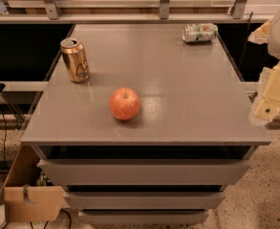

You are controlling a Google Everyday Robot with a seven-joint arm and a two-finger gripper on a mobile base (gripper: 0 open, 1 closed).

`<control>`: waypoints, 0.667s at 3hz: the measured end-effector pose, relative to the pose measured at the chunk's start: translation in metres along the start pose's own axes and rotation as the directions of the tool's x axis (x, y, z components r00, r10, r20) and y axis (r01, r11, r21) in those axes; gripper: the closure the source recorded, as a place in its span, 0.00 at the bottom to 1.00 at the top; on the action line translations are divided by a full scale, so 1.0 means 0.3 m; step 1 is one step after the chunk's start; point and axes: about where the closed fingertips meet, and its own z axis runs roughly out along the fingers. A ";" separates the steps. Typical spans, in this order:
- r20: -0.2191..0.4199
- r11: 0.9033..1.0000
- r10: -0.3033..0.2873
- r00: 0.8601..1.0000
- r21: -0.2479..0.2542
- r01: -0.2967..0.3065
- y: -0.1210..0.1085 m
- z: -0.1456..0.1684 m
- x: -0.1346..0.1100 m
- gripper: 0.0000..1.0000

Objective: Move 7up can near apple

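The 7up can [199,33] lies on its side at the far right corner of the grey table [187,89]. It is white-silver with green and a red-orange spot. The red-orange apple [124,103] sits stem end up near the table's front, left of centre. My gripper [266,109] shows as cream-coloured parts at the right edge of the view, beyond the table's right side and near its front corner. It is well apart from the can and the apple and holds nothing that I can see.
A gold-bronze can [74,60] stands upright at the table's left side. The table has drawers [144,171] below its front edge. A shelf rail [130,18] runs behind the table. A cardboard box [32,202] sits on the floor at lower left.
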 end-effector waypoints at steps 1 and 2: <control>0.000 1.000 0.000 1.000 0.000 0.000 0.000 0.000 0.000 0.00; -0.007 0.997 -0.076 0.997 0.018 0.076 -0.134 0.039 -0.053 0.00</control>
